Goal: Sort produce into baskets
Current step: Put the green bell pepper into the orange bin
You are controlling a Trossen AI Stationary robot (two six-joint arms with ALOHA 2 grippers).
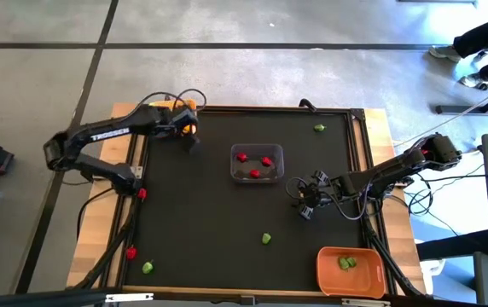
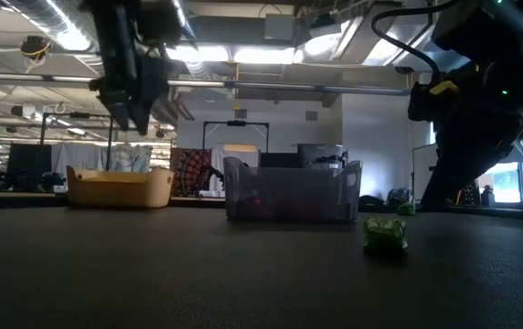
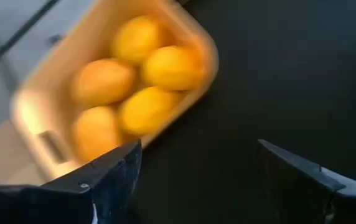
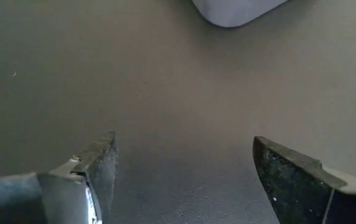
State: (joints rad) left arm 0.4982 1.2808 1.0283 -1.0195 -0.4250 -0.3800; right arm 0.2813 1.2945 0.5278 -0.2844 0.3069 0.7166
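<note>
The yellow basket (image 1: 178, 109) at the mat's far left holds several yellow-orange lemons (image 3: 142, 93). My left gripper (image 1: 191, 142) hangs open and empty just beside it, above the mat (image 3: 196, 149). The clear basket (image 1: 257, 162) at the mat's middle holds three red pieces (image 1: 255, 173). My right gripper (image 1: 305, 208) is open and empty over bare mat to the right of it (image 4: 184, 143). The orange basket (image 1: 351, 269) at the near right holds green pieces (image 1: 345, 263). Loose green pieces lie on the mat at the near middle (image 1: 266, 239) and at the far right (image 1: 319, 128).
On the mat near its left edge lie two red pieces (image 1: 142, 194), (image 1: 130, 252) and a green piece (image 1: 148, 267). In the low view the near green piece (image 2: 385, 233) lies in front of the clear basket (image 2: 291, 192). Cables run along both table sides.
</note>
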